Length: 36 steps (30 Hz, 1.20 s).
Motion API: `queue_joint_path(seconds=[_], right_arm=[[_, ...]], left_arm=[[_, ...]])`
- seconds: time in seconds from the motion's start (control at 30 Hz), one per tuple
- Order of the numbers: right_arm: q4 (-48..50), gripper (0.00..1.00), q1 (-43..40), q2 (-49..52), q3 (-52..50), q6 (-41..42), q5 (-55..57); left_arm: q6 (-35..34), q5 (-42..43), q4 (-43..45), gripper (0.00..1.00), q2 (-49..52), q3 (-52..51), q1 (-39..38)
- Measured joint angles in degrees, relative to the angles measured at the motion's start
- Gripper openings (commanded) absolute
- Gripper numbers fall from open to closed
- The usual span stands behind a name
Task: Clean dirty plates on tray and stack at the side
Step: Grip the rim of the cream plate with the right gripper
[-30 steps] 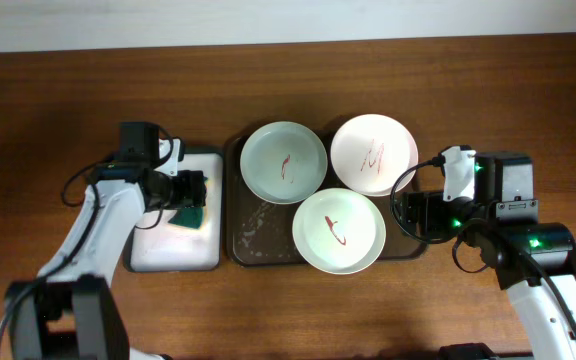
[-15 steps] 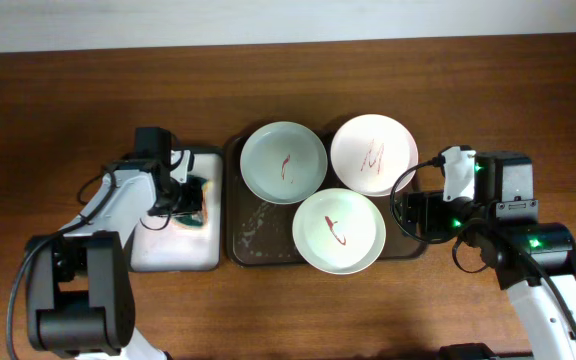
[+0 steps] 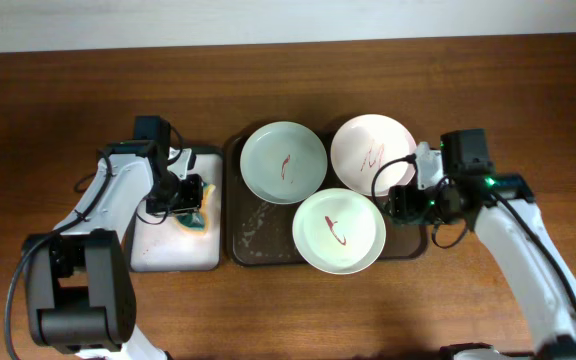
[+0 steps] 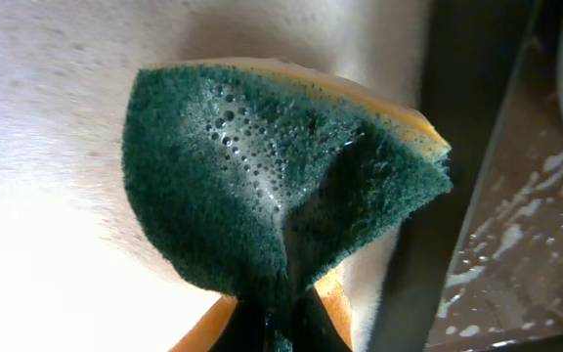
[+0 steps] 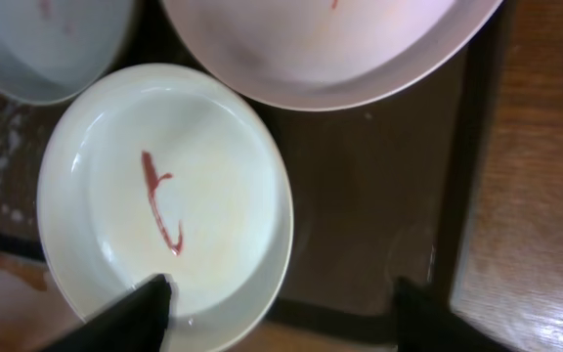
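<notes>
Three plates with red scribbles sit on the dark brown tray (image 3: 253, 238): a pale green plate (image 3: 283, 162), a pinkish white plate (image 3: 373, 153) and a white plate (image 3: 338, 230). My left gripper (image 3: 183, 193) is shut on a foamy green-and-yellow sponge (image 4: 262, 176), pinched across its middle above the small white-lined tray (image 3: 173, 250). My right gripper (image 5: 281, 318) is open and straddles the near right rim of the white plate (image 5: 164, 196). One of its fingers (image 5: 135, 318) is over the plate's inside. The other is over the bare tray floor (image 5: 379, 196).
Soapy foam specks lie on the dark tray's left part (image 4: 516, 264). Bare wooden table (image 5: 545, 196) lies to the right of the tray and all around both trays. The pinkish plate (image 5: 330, 49) overhangs the white plate's far side.
My left gripper has closed on the sponge and turned with it over the small tray. My right arm has moved left to the white plate's rim, jaws narrowing.
</notes>
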Motion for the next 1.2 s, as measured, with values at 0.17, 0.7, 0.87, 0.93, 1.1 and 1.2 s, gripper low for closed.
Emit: queue_joint_path(seconds=[0.17,0.7,0.87,0.93,1.1,1.2], right_arm=[[3.96,0.41,0.0,8.76,0.02,0.26,-1.62],[5.68,0.09,5.29,20.0,0.02,3.72,-5.99],[5.86,0.09,6.62,20.0,0.02,7.39,-5.99],[5.86,0.09,6.62,20.0,0.02,7.85,-5.99],[5.86,0.1,6.62,20.0,0.02,8.04,-5.99],[5.86,0.1,6.62,20.0,0.02,8.02,-5.99]], left_arm=[[-0.02,1.55,-0.17,0.0,0.0,0.04,0.0],[-0.02,1.75,-0.39,0.0,0.0,0.04,0.0],[-0.04,1.75,-1.68,0.0,-0.33,0.15,0.0],[-0.04,1.73,-1.55,0.0,-1.81,0.15,0.0],[-0.04,1.77,-1.27,0.0,-6.23,0.31,0.0],[-0.33,4.26,-1.49,0.0,-6.36,0.33,-0.85]])
